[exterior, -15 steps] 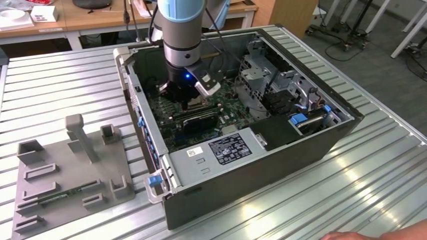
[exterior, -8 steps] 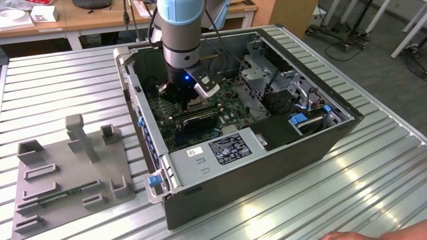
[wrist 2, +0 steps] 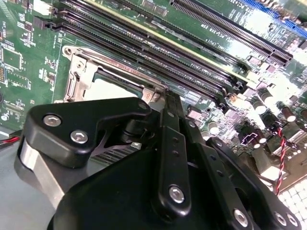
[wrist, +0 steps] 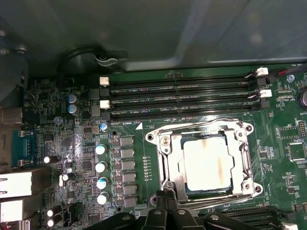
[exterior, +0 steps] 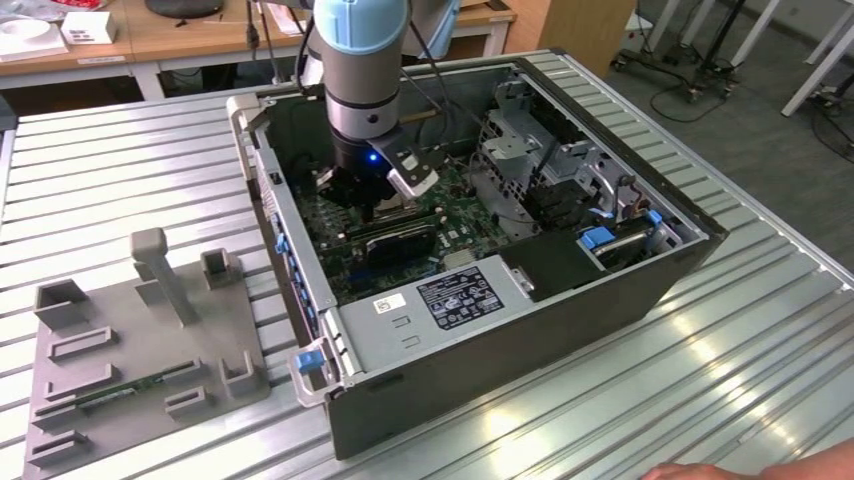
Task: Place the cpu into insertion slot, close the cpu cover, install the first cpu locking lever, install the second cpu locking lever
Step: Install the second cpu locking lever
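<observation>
1. We saw the cpu (wrist: 205,162) lying flat in the insertion slot (wrist: 175,179) on the green board (wrist: 139,143), inside the open computer case (exterior: 534,300) on the worktop (exterior: 120,180).
2. The cpu cover (wrist: 247,158) lay closed over it, framing the chip.
3. The gripper (wrist: 165,203) hovered at the socket's edge, likely working a locking lever; its fingers were shut on nothing.

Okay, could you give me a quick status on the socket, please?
Black gripper at the edge of the silver square frame cpu cover. Cover down over the silver-grey square cpu, seated in the slot. Black memory slots alongside, nothing in the way.
</observation>
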Robot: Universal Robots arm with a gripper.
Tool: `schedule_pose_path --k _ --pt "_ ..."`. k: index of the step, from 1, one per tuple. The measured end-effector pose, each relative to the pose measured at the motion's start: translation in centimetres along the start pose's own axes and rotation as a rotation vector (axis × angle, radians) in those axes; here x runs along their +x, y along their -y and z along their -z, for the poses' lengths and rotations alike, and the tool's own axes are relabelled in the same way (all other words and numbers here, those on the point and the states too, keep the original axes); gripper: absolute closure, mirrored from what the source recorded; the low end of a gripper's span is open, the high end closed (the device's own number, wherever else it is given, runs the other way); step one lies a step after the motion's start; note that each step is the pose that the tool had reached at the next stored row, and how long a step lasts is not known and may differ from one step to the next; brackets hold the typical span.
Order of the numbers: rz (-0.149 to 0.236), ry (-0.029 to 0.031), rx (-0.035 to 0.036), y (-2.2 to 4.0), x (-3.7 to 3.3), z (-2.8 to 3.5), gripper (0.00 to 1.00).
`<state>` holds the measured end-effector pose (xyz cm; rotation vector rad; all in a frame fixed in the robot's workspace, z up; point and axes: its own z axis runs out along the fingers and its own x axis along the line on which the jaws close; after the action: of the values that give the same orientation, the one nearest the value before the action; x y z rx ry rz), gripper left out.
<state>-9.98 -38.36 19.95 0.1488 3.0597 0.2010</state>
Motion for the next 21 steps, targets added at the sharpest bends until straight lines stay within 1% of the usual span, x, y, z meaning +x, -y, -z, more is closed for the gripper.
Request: schedule_pose_path --k 4,6,9,16,18,21 --pt "0.000 -0.0002 -0.0021 0.09 -0.01 0.01 0.89" --pt "0.000 -0.0001 -0.0044 0.16 -0.01 -0.01 0.89" --pt "0.000 -0.0005 -0.0051 0.33 -0.01 0.04 0.89" --pt "-0.001 -0.0005 -0.0052 0.36 -0.01 0.05 0.89" --pt "0.000 -0.0005 -0.0051 0.35 -0.02 0.21 0.89" --pt "-0.001 -0.0005 -0.0051 0.27 -0.06 0.74 0.89"
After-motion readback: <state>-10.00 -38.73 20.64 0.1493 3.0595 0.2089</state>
